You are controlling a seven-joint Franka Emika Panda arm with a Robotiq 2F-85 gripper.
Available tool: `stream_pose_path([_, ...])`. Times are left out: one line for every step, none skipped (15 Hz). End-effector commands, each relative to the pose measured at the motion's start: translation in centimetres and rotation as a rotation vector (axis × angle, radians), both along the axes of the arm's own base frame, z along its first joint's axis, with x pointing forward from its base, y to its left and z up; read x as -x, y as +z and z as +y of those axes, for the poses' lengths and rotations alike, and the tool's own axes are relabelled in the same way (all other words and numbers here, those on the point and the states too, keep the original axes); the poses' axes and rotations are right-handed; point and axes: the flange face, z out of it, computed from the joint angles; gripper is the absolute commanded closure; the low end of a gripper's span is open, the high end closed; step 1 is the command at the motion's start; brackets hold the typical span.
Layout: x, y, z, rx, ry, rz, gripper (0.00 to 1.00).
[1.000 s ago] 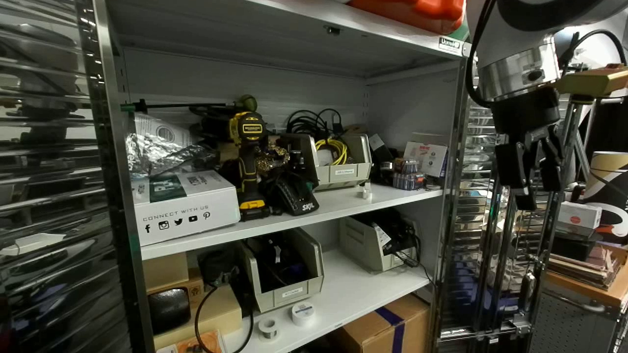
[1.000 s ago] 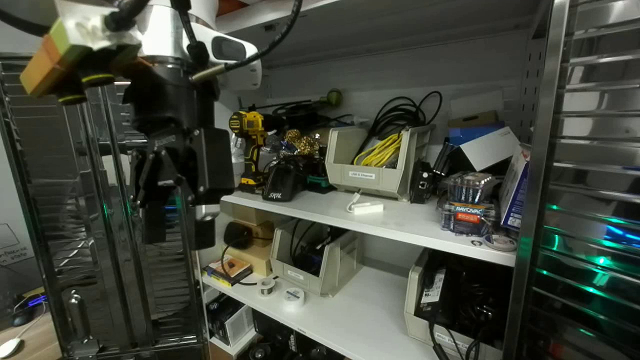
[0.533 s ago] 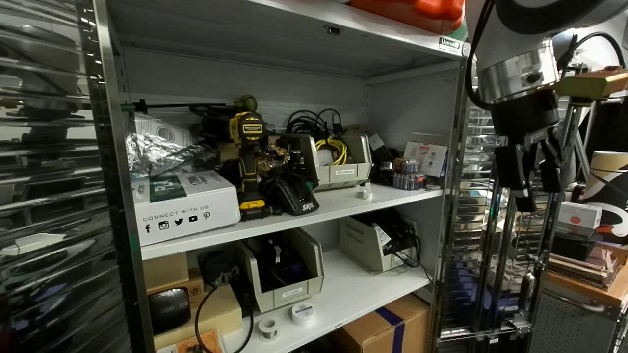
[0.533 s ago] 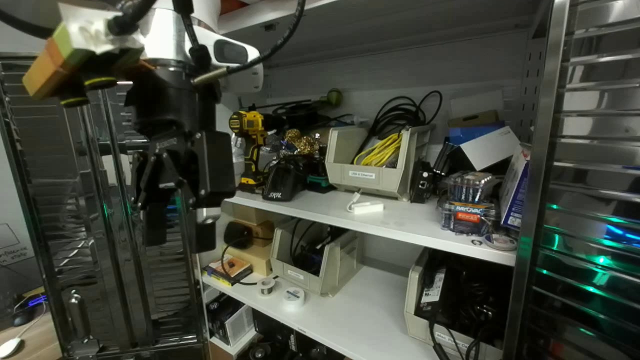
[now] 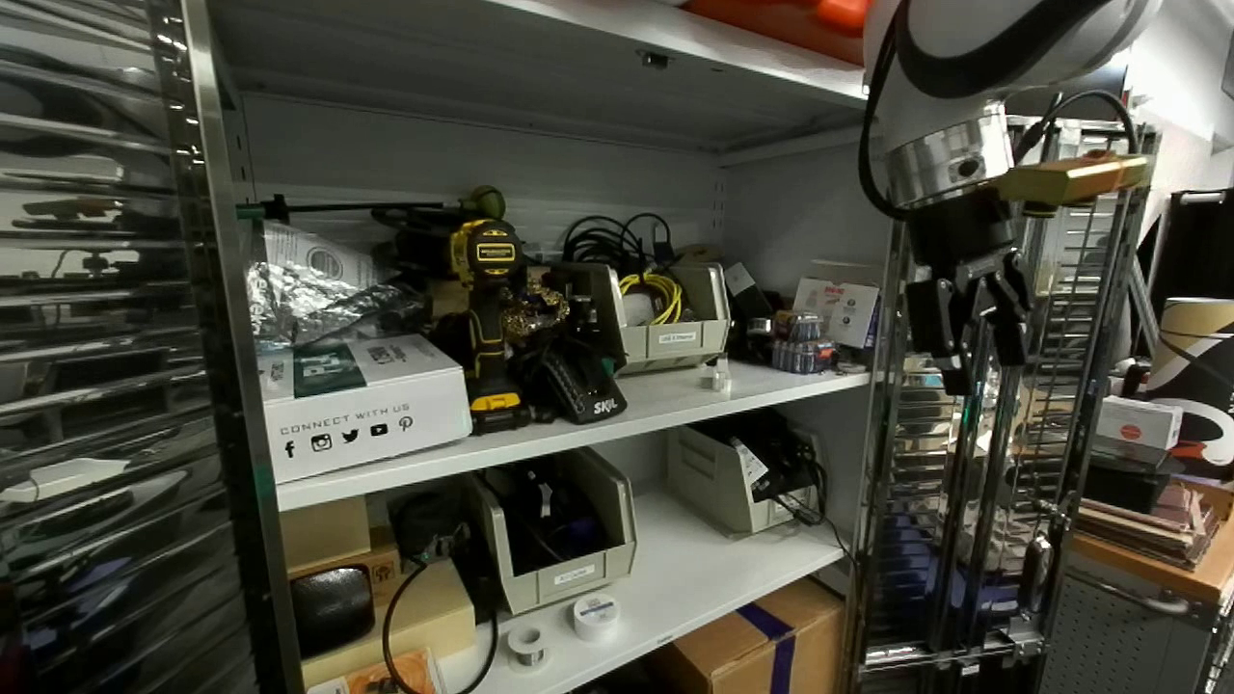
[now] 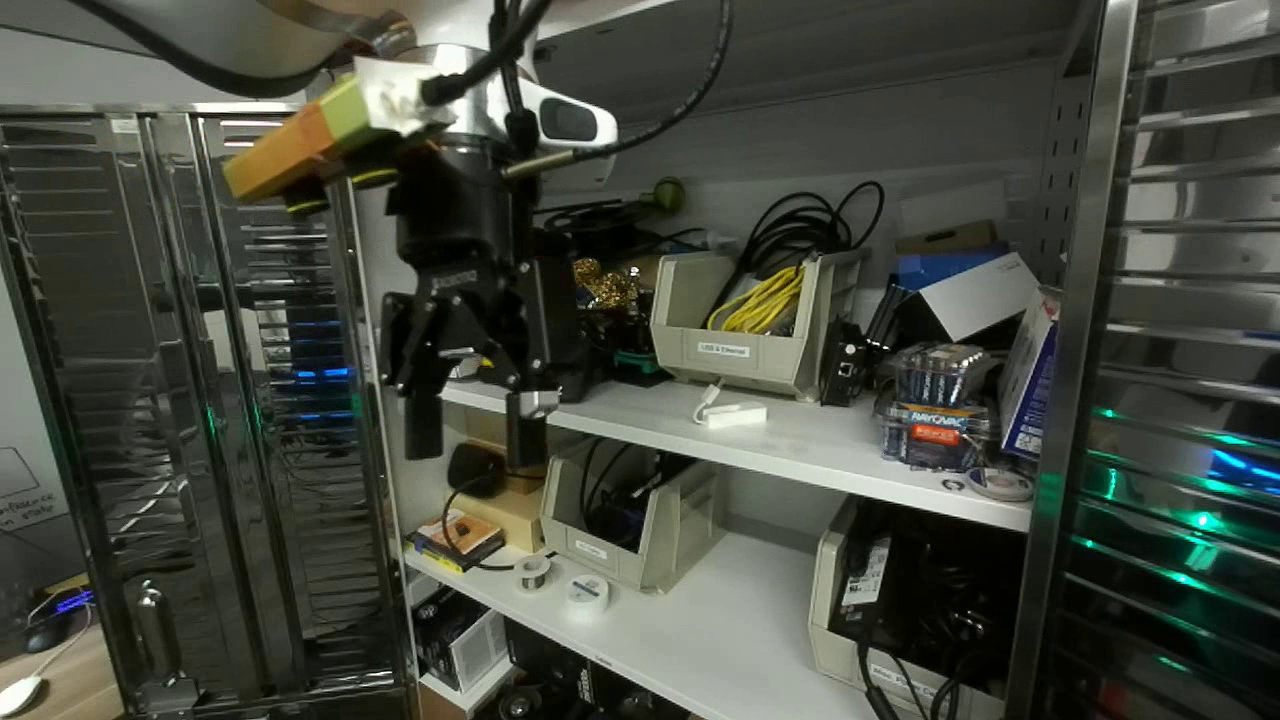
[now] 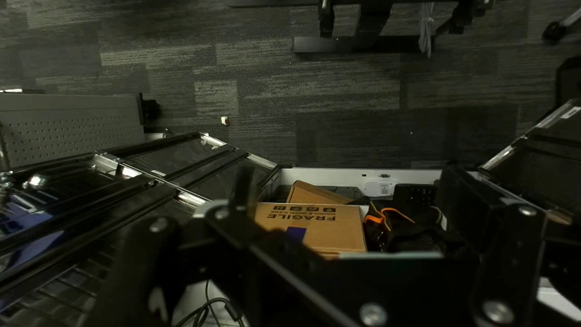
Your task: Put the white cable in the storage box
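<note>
The white cable (image 6: 735, 414), a small white adapter with a short lead, lies on the upper shelf in an exterior view. It looks smaller in an exterior view (image 5: 715, 378). The storage box (image 6: 775, 362), a cream open-topped bin with a label, stands just behind it, also seen in an exterior view (image 5: 675, 352). Yellow and black cables are in it. My gripper (image 6: 475, 430) is open and empty in front of the shelves, apart from the cable. It points down in an exterior view (image 5: 981, 364). In the wrist view its fingers (image 7: 463, 204) stand wide apart; cable and box are out of view there.
A yellow drill (image 5: 487, 289) and black charger (image 5: 578, 381) stand beside the box. Battery packs (image 6: 935, 420) sit at the shelf's other end. More cream bins (image 6: 620, 540) stand on the lower shelf (image 6: 700, 630). Metal cabinet doors (image 5: 964, 540) flank the shelves.
My gripper has moved sideways toward the shelves, leftward in one exterior view and rightward in the other, mostly in the last half second. It stays open. The cable has not moved.
</note>
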Motion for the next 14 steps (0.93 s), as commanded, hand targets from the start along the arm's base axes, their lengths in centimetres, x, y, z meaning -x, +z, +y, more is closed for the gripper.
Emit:
stream_pose_path([-5.3, 0.4, -0.6, 0.001, 0.021, -0.005, 0.00])
stream_pose_path([-6.7, 0.1, -0.8, -0.009, 0.026, 0.000, 0.00])
stream_pose_path([-7.8, -0.3, -1.0, -0.015, 0.025, -0.002, 0.00])
stream_pose_path([-8.9, -0.6, -1.2, -0.025, 0.010, -0.022, 0.00])
stream_pose_path([-10.0, -1.1, -1.4, -0.016, 0.001, -0.036, 0.00])
stream_pose_path([-11.2, -1.5, -1.7, -0.011, -0.003, -0.057, 0.00])
stream_pose_path([-12.5, -1.7, -2.0, 0.001, -0.010, -0.105, 0.00])
stream_pose_path([-13.5, -2.0, -2.3, -0.009, -0.018, -0.118, 0.00])
stream_pose_path([-14.5, -2.1, -2.5, -0.016, -0.029, -0.144, 0.00])
stream_pose_path([-15.4, -2.0, -2.6, -0.020, -0.041, -0.177, 0.00])
stream_pose_path([-16.4, -1.7, -2.6, -0.029, -0.064, -0.222, 0.00])
stream_pose_path([-17.3, -1.5, -2.5, -0.036, -0.086, -0.260, 0.00])
stream_pose_path([-18.2, -1.2, -2.4, -0.065, -0.112, -0.304, 0.00])
stream_pose_path([-18.9, -1.0, -2.3, -0.090, -0.147, -0.329, 0.00])
